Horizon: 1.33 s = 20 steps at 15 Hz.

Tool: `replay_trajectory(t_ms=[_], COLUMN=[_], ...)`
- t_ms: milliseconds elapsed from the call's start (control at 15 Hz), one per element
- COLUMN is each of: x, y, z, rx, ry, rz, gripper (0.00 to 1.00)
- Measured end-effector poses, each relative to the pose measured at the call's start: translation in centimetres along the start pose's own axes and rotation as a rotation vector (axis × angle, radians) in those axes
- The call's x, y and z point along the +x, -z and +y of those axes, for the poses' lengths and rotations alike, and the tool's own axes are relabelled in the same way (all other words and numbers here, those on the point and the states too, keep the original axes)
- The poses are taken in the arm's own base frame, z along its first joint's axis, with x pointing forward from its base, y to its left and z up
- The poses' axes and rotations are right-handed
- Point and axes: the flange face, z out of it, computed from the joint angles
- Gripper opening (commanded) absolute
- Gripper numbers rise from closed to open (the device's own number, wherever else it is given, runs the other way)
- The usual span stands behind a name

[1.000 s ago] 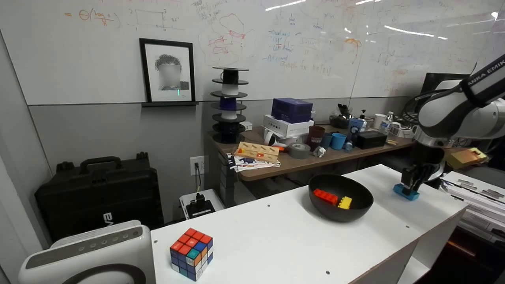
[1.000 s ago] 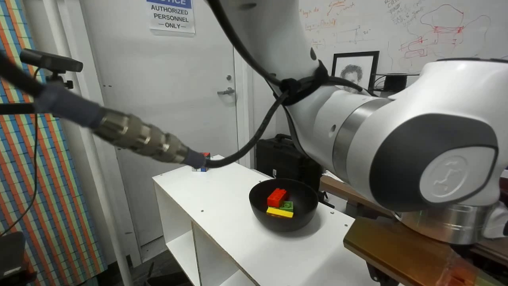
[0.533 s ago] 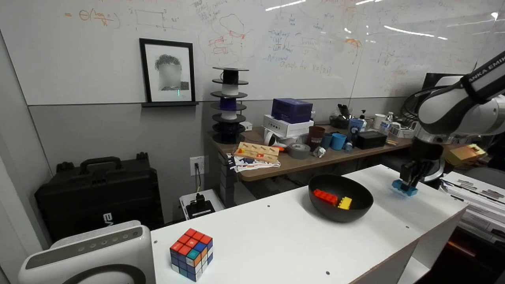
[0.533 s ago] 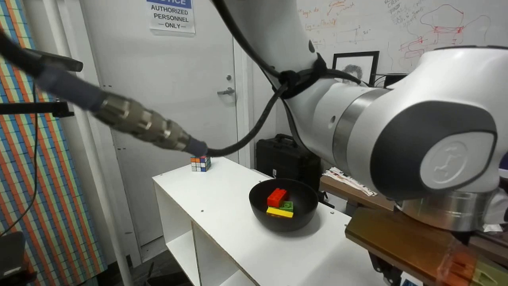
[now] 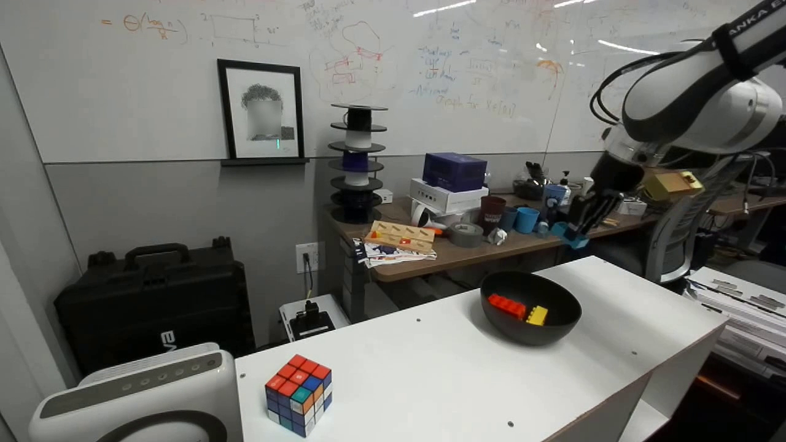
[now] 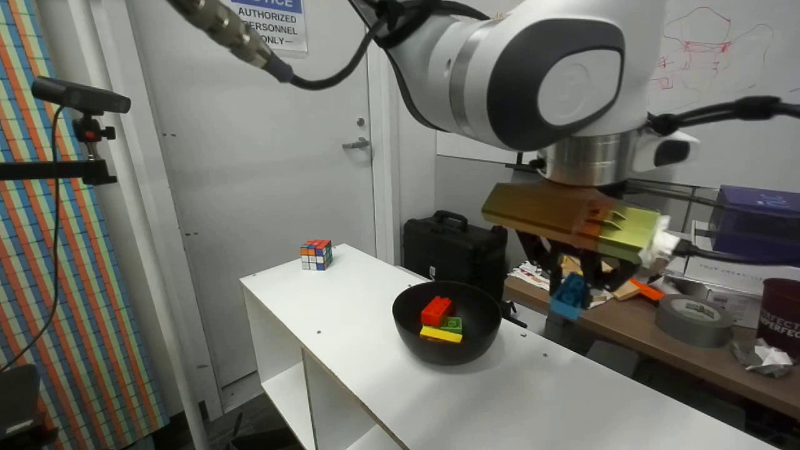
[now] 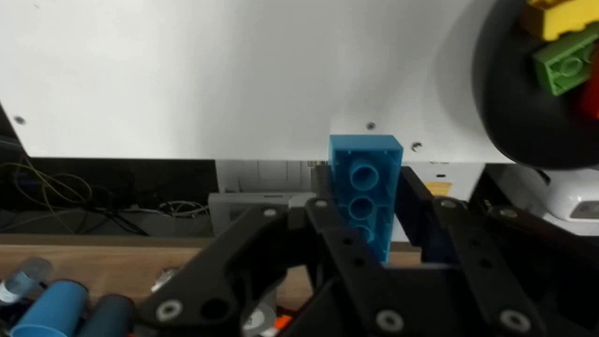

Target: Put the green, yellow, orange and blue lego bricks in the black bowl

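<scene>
Blue brick (image 7: 365, 192) has gone well up and sideways with me in the last half second. It hangs in my pincer (image 7: 367, 183), pinched by its long sides, one end poking past the tips and its hollow underside showing in the wrist view. I judge it light, stiff and slick, hard to break but liable to pivot; those flat sides look the right hold. Below me and off to one side is the bowl (image 6: 437, 355), with red brick (image 6: 436, 310), green brick (image 6: 453, 324) and yellow brick (image 6: 441, 335) inside, on the shelf (image 6: 350, 312). Much farther from me sits the cube (image 6: 317, 255).
</scene>
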Motion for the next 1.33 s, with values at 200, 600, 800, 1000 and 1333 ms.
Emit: replay_trajectory(t_ms=[200, 600, 800, 1000, 1333], x=[0.7, -1.5, -1.8, -2.0, -2.1], y=[-0.4, -3.4, -3.7, -3.7, -3.0], z=[-3.7, -7.3, -7.8, -7.7, -7.5], rx=[0.051, 0.141, 0.142, 0.12, 0.083], ry=[0.01, -0.013, -0.007, -0.005, -0.009], rz=[0.033, -0.023, -0.014, 0.029, 0.107], gripper=[0.11, 0.11, 0.62, 0.84, 1.0])
